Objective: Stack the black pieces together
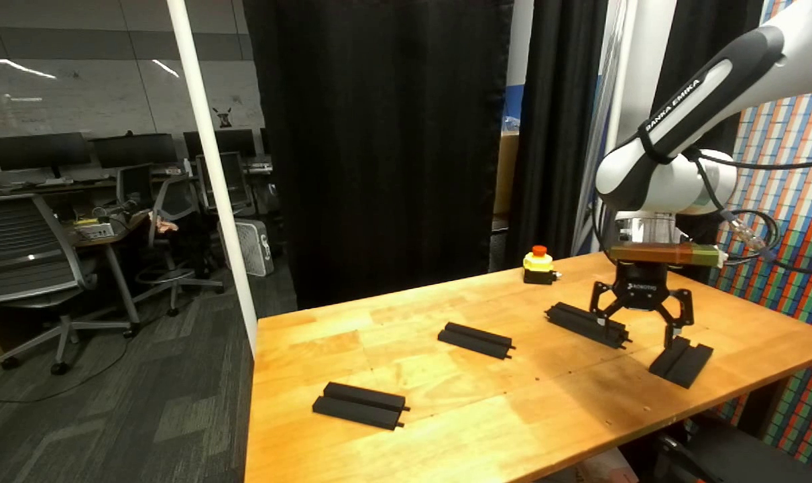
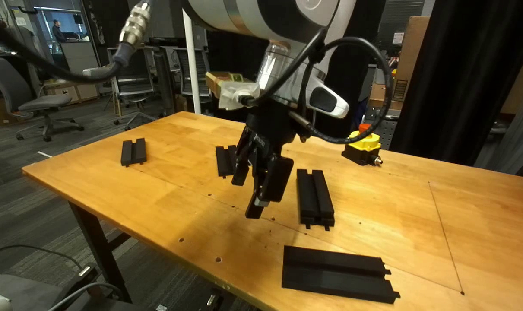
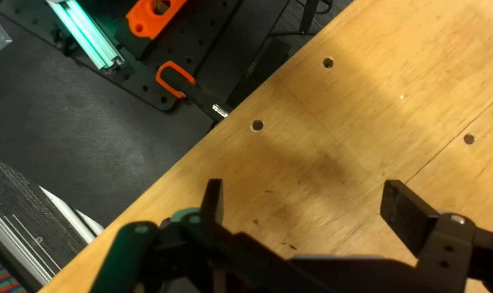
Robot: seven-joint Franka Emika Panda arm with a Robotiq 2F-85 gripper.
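Note:
Several flat black pieces with a groove along their length lie spread over the wooden table. In an exterior view, separate ones are the near-left piece [image 1: 338, 408], the middle piece [image 1: 469, 343] and the piece [image 1: 670, 365] at the right. A thicker black block [image 2: 309, 194] looks like two pieces, one upon the other. Above the tabletop hangs my gripper [image 3: 303, 191], its fingers [image 3: 405, 217] wide apart with only bare wood visible between them. It stands apart from the pieces and partly hides one black piece [image 2: 222, 162] in an exterior view. No piece shows in the wrist view.
A red-and-yellow button box [image 1: 538, 265] stands at the table's back edge. Under the wrist, the wooden table [image 3: 372, 114] ends at a diagonal edge, with a dark lower surface [image 3: 104, 134] and an orange-handled tool [image 3: 175, 79] beyond. A loose cable [image 2: 382, 77] loops beside the arm.

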